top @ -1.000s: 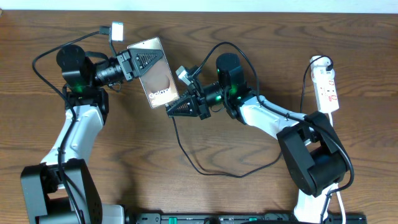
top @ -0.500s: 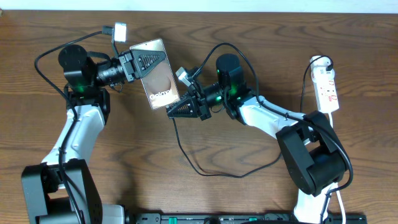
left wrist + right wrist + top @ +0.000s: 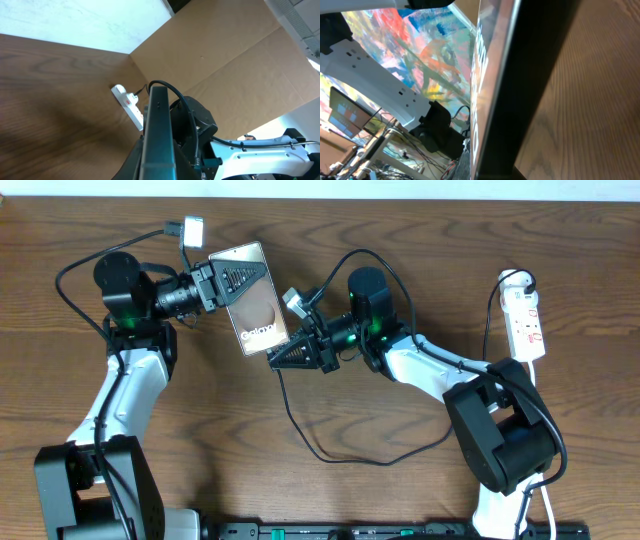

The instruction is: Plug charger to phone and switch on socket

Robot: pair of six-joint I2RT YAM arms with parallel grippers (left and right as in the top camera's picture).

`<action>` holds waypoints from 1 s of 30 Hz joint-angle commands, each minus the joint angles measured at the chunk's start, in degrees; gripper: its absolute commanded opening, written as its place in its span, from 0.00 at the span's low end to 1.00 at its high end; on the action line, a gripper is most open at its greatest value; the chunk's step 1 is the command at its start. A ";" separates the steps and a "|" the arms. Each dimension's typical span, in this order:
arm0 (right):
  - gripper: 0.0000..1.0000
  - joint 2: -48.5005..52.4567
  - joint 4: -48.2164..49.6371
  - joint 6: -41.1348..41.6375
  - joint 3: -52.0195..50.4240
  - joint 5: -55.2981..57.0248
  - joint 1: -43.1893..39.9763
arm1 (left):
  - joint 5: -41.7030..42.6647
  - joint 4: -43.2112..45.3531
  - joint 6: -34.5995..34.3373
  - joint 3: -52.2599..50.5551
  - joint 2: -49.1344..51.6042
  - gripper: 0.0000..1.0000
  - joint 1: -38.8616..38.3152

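Note:
My left gripper (image 3: pixel 232 280) is shut on the phone (image 3: pixel 256 308) and holds it above the table, its glossy brown "Galaxy" face up. In the left wrist view the phone (image 3: pixel 158 132) stands edge-on between the fingers. My right gripper (image 3: pixel 279 357) is shut at the phone's lower end, and the charger's thin black cable (image 3: pixel 300 430) trails from its tip across the table. Its connector tip is hidden. The right wrist view is crossed by the phone's dark edge (image 3: pixel 530 85). The white socket (image 3: pixel 526 320) lies at the far right, a white plug (image 3: pixel 512 278) at its top end.
The socket (image 3: pixel 127 102) also shows far off in the left wrist view, next to a brown cardboard wall (image 3: pixel 225 60). The charger cable loops over the wood (image 3: pixel 380 460) in front of the right arm's base (image 3: pixel 505 435). A black rail (image 3: pixel 400 532) runs along the front edge.
The left gripper and phone shifted slightly to the right a second ago. Over the last half second nothing has visibly moved.

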 commanded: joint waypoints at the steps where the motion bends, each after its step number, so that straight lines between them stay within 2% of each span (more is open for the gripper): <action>1: 0.01 -0.33 3.30 3.43 0.81 4.07 -0.17 | 2.89 0.04 0.94 0.90 -0.11 0.08 -1.27; 5: 0.01 -0.33 6.84 5.86 0.81 4.66 -0.20 | 2.45 0.09 0.94 0.90 -0.11 0.08 -1.27; 30: 0.01 -0.33 8.74 7.45 0.81 5.70 -0.22 | 1.27 0.72 2.03 0.90 -0.11 0.07 -1.25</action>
